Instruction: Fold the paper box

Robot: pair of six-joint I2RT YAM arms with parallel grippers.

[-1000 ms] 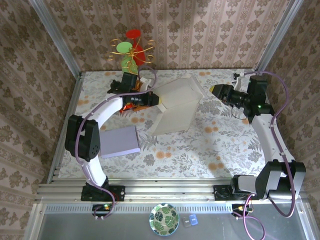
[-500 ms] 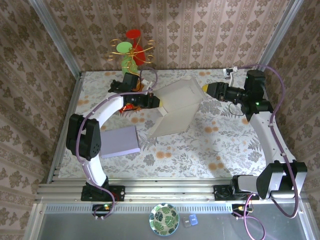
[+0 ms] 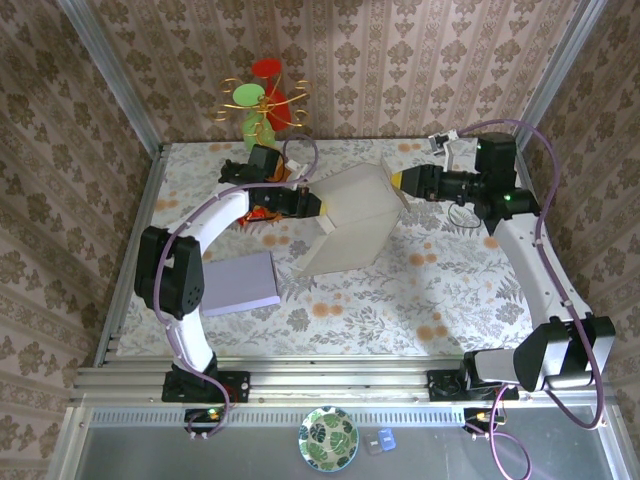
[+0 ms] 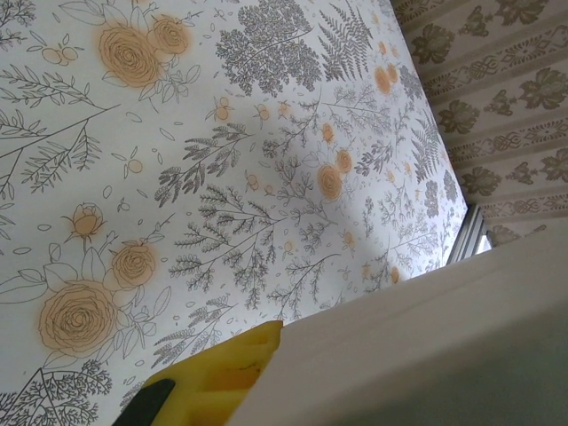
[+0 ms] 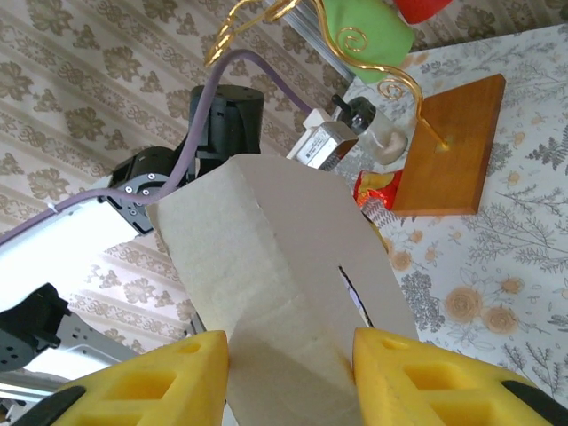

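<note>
The cream paper box (image 3: 352, 218) stands half-formed and tilted at mid-table. My left gripper (image 3: 318, 207) is shut on its left edge; in the left wrist view one yellow finger (image 4: 213, 377) presses against the box's panel (image 4: 426, 346), and the other finger is hidden behind it. My right gripper (image 3: 400, 180) is at the box's upper right corner. In the right wrist view the right gripper (image 5: 293, 377) stands open, its yellow fingers (image 5: 169, 382) on either side of the box's end (image 5: 284, 266), which has a slit in one panel.
A purple pad (image 3: 240, 283) lies flat at the left front. An ornament stand (image 3: 262, 100) with red and green discs sits at the back left on a wooden base (image 5: 448, 142), with a red packet (image 5: 377, 191) beside it. A patterned plate (image 3: 329, 438) lies beyond the near rail.
My right gripper has moved left from clear of the box until its fingers straddle the box's upper right corner, at the same width. The left gripper keeps its hold.
</note>
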